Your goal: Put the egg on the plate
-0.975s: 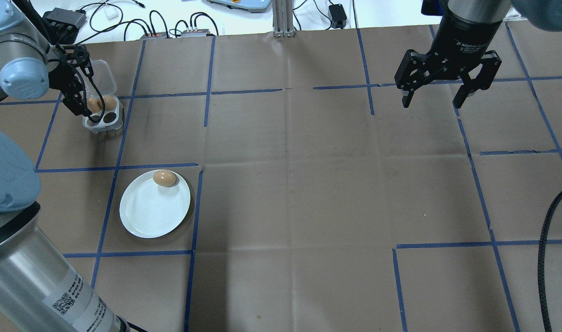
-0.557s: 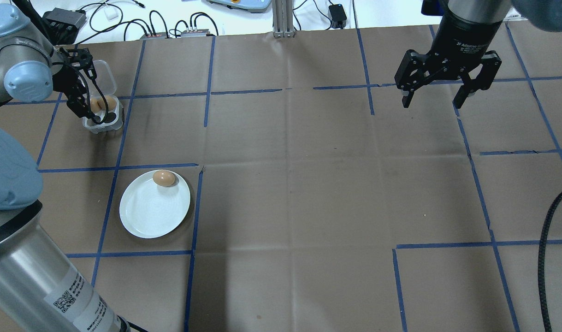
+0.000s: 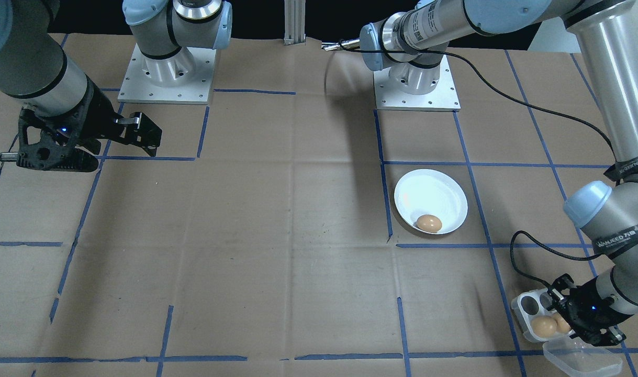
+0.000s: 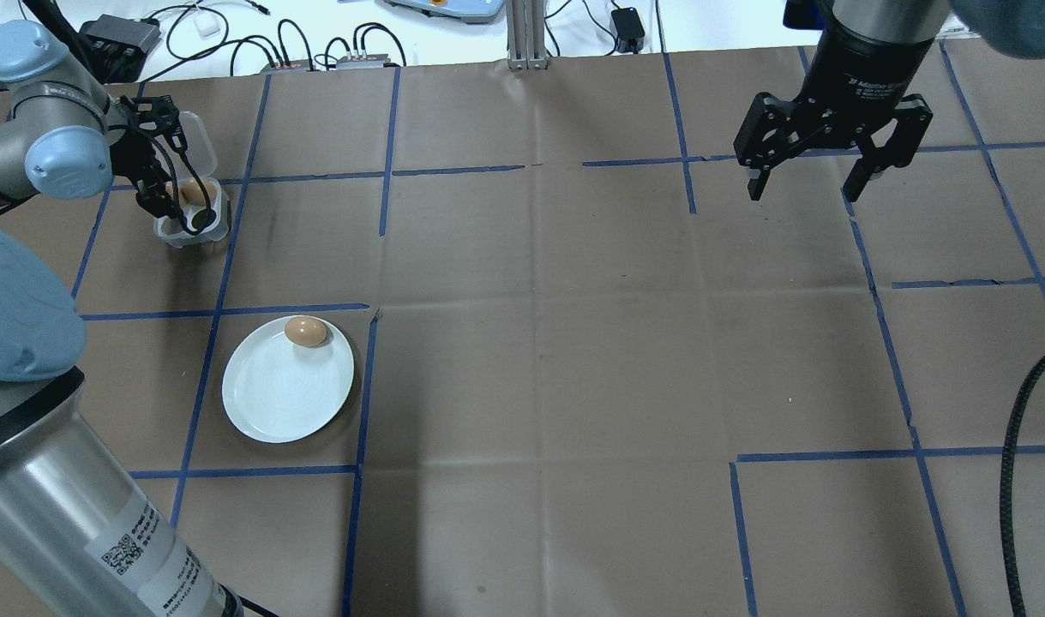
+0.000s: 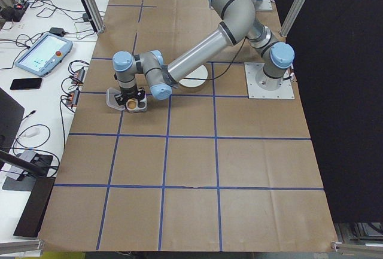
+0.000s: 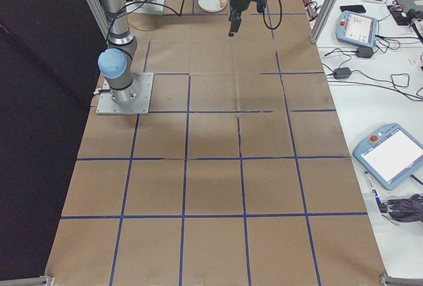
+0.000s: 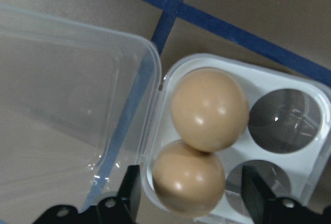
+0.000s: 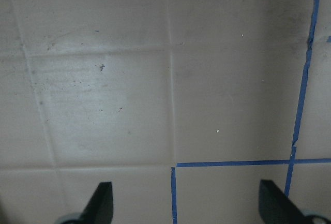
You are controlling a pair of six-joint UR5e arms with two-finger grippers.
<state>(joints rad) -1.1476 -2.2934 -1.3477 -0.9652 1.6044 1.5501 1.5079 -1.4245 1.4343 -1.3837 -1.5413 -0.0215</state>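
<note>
A brown egg lies at the far edge of the round white plate, also seen in the front view as egg on plate. Two more brown eggs sit in a clear four-hole egg tray at the table's far left. My left gripper is open low over the tray, its fingers on either side of the nearer egg with small gaps. My right gripper hangs open and empty above the far right of the table.
The tray's clear lid lies folded open beside it. Two tray holes are vacant. Cables and boxes line the far table edge. Blue tape lines cross the brown paper cover.
My left gripper has shifted a little right and settled closer over the egg tray. The right arm, plate and egg on it have not moved.
</note>
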